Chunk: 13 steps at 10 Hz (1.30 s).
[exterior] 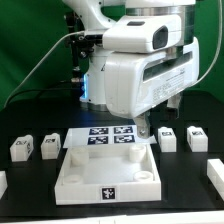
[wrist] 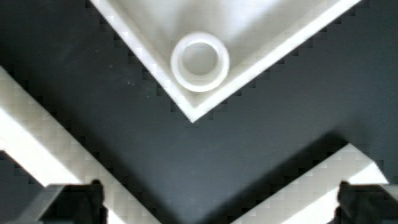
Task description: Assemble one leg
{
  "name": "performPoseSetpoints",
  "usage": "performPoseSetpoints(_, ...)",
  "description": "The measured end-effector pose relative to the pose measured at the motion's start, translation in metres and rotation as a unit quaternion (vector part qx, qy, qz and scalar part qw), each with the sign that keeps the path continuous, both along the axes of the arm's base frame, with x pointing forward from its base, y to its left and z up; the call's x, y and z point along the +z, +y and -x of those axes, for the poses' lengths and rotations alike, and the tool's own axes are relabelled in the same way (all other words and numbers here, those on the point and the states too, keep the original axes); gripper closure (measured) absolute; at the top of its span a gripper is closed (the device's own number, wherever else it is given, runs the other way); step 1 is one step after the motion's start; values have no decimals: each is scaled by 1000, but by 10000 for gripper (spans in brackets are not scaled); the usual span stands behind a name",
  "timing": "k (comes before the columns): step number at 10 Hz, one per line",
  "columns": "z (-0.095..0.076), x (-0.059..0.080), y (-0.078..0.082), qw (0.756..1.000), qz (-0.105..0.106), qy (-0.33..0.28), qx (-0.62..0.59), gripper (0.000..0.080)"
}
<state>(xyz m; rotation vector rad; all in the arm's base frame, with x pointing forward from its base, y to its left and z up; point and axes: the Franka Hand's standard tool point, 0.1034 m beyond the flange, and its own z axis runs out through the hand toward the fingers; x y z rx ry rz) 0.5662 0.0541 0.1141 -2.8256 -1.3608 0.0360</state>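
Note:
Several small white legs with tags stand on the black table: two at the exterior view's left (exterior: 22,148) (exterior: 50,145) and two at its right (exterior: 168,140) (exterior: 195,138). The large white rimmed panel (exterior: 72,168) lies in the middle. My gripper (exterior: 158,118) hangs open and empty above the panel's far right corner. In the wrist view the gripper (wrist: 217,208) shows two dark fingertips (wrist: 68,205) wide apart. Between and beyond them lies a corner of the panel (wrist: 146,20) with its round socket (wrist: 199,58). No leg shows in the wrist view.
The marker board (exterior: 110,137) lies flat just behind the panel. Another white block (exterior: 215,172) sits at the exterior view's right edge, and one more (exterior: 3,185) at its left edge. The arm's bulky white body fills the upper middle.

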Motion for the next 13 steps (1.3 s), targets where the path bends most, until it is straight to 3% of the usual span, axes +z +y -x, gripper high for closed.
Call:
performPoseSetpoints(4, 3, -2, 0, 1000, -1, 0, 20, 150)
performPoseSetpoints(6, 36, -11, -5, 994, 2, 5, 112, 150)
performPoseSetpoints(8, 66, -12, -27, 968, 4, -8, 251, 150)
performPoseSetpoints(9, 73, -12, -37, 951, 4, -15, 307, 150)
performPoseSetpoints(13, 75, -16, -41, 942, 3, -11, 336, 150)
